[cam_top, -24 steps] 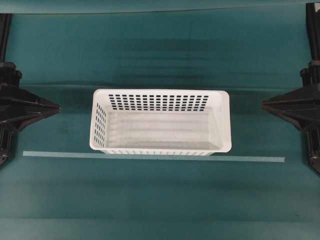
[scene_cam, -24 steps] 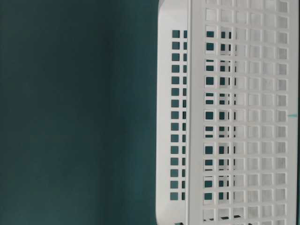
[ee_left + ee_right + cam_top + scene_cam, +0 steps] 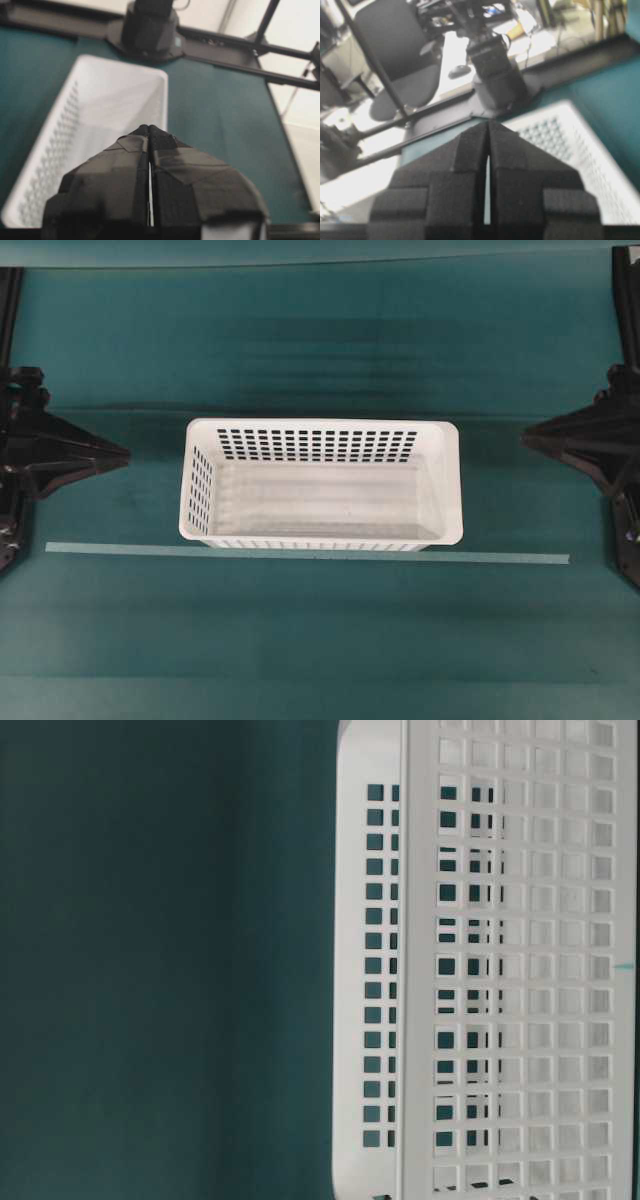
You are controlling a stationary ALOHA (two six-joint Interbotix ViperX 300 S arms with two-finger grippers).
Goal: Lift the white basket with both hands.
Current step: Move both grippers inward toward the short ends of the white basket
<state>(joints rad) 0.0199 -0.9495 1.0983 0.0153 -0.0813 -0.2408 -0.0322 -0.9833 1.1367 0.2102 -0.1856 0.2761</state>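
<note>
Left gripper (image 3: 122,452), black and pointed, sat at the left edge of the overhead view, well apart from the basket. Wrist view showed its jaws pressed together, holding nothing.

Large rectangular white plastic basket (image 3: 322,483) with slotted walls and rolled rim sat mid-desk on the teal cloth-covered desk (image 3: 320,340), empty, its front wall just behind a thin pale tape strip (image 3: 300,554). Nothing touched it.

Right gripper (image 3: 528,443), same black pointed build, was at the right edge, also well apart from the basket. Jaws together in its wrist view, nothing held.

Judgement: approach stage, lift not started. Risks:
- Both grippers need to open before reaching the short walls; closed tips would just shove the basket sideways.
- Uneven arrival: one side contacts first and the light basket slides or yaws on the cloth.
- Rolled rim is smooth; a shallow pinch could slip.
- Unsynced lift would tilt it or pull it out of one grip.
</note>
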